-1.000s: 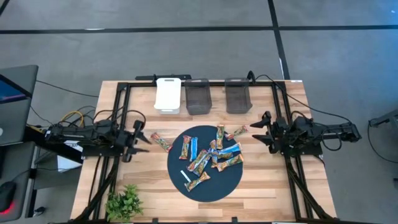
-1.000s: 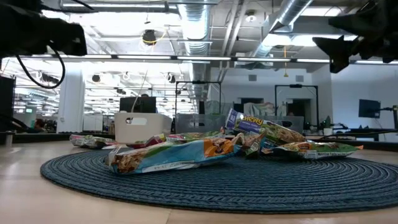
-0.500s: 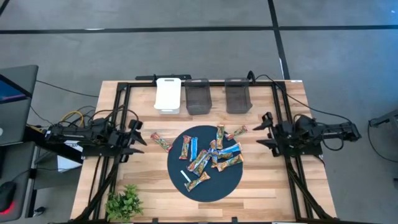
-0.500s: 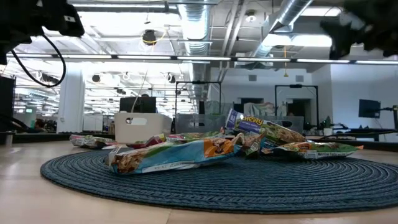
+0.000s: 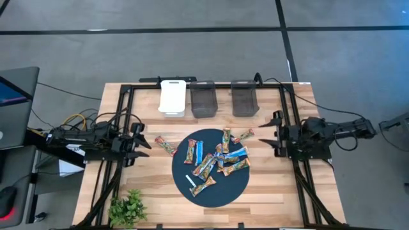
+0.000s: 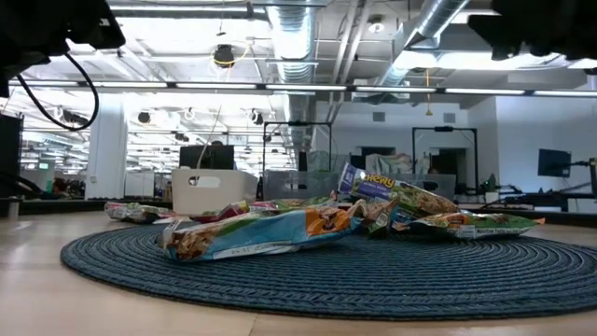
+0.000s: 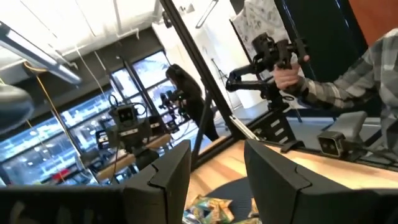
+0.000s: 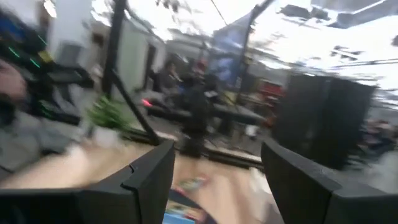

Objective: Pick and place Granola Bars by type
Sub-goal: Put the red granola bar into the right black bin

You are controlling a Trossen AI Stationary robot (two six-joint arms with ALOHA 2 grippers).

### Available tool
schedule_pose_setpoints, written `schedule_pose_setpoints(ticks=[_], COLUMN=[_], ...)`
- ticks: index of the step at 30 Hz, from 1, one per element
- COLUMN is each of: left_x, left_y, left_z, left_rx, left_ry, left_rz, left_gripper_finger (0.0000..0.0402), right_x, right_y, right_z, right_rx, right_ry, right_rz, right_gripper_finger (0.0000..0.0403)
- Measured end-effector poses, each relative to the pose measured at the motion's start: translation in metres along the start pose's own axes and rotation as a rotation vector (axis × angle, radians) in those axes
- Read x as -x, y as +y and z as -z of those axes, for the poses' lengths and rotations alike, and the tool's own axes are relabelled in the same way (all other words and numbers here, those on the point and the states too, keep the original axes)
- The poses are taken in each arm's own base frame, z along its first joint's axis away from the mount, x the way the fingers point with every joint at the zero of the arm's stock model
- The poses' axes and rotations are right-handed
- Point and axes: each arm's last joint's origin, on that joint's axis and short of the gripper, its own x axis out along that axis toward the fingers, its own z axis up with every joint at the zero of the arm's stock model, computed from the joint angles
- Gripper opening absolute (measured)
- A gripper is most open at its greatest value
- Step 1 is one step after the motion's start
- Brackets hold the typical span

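Note:
Several granola bars (image 5: 217, 160) in blue, orange-brown and reddish wrappers lie heaped on a round dark blue mat (image 5: 192, 195) at the table's middle. The low view shows the same bars (image 6: 280, 229) piled up, some tilted on others. One bar (image 5: 165, 145) lies on the wood left of the mat. Another bar (image 5: 243, 135) lies at the mat's far right edge. My left gripper (image 5: 140, 142) hovers open at the table's left, pointing at the mat. My right gripper (image 5: 273, 133) hovers open at the right, also facing the mat. Each wrist view shows nothing between the gripper's fingers (image 7: 217, 171) (image 8: 217, 168).
A white bin (image 5: 172, 97) and two dark mesh bins (image 5: 203, 99) (image 5: 244, 98) stand along the far edge. A small plant (image 5: 128, 207) sits at the near left corner. A thin white stick (image 5: 190, 181) lies on the mat. A person's hand (image 7: 289, 74) shows beyond the table.
My right gripper has risen and rolled about its own axis, staying open. My left gripper has rolled a little and stays open. The bars have not moved.

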Motion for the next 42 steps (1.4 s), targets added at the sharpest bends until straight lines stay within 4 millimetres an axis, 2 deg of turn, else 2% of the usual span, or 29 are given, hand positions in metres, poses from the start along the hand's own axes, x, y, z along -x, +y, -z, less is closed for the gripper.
schedule_pose_setpoints(ticks=[6, 9, 12, 15, 20, 24, 30, 37, 42], left_x=[0.000, 0.000, 0.000, 0.001, 0.001, 0.001, 0.001, 0.001, 0.002], left_y=[0.001, 0.002, 0.005, 0.006, 0.007, 0.007, 0.007, 0.007, 0.008], left_z=[0.001, 0.002, 0.003, 0.004, 0.004, 0.004, 0.004, 0.005, 0.005], left_rx=[-0.075, -0.138, -0.175, -0.199, -0.198, -0.152, -0.129, -0.126, -0.109], left_ry=[0.022, 0.052, 0.098, 0.138, 0.155, 0.149, 0.149, 0.163, 0.171], left_rz=[-0.034, -0.085, -0.158, -0.220, -0.247, -0.250, -0.252, -0.259, -0.280], left_gripper_finger=[0.0146, 0.0146, 0.0146, 0.0146, 0.0146, 0.0146, 0.0146, 0.0146, 0.0146], right_x=[-0.033, -0.050, -0.063, -0.079, -0.096, -0.103, -0.103, -0.100, -0.098], right_y=[-0.004, -0.012, -0.023, -0.033, -0.035, -0.030, -0.023, -0.025, -0.026], right_z=[0.002, 0.014, 0.032, 0.046, 0.075, 0.095, 0.114, 0.123, 0.123], right_rx=[0.071, 0.088, 0.028, -0.076, -0.178, -0.192, -0.165, -0.160, -0.166], right_ry=[0.240, 0.535, 0.803, 0.871, 1.023, 1.126, 1.258, 1.335, 1.356], right_rz=[-0.020, 0.047, 0.078, 0.000, -0.111, -0.152, -0.158, -0.123, -0.115], right_gripper_finger=[0.0235, 0.0235, 0.0235, 0.0235, 0.0235, 0.0235, 0.0235, 0.0233, 0.0190])
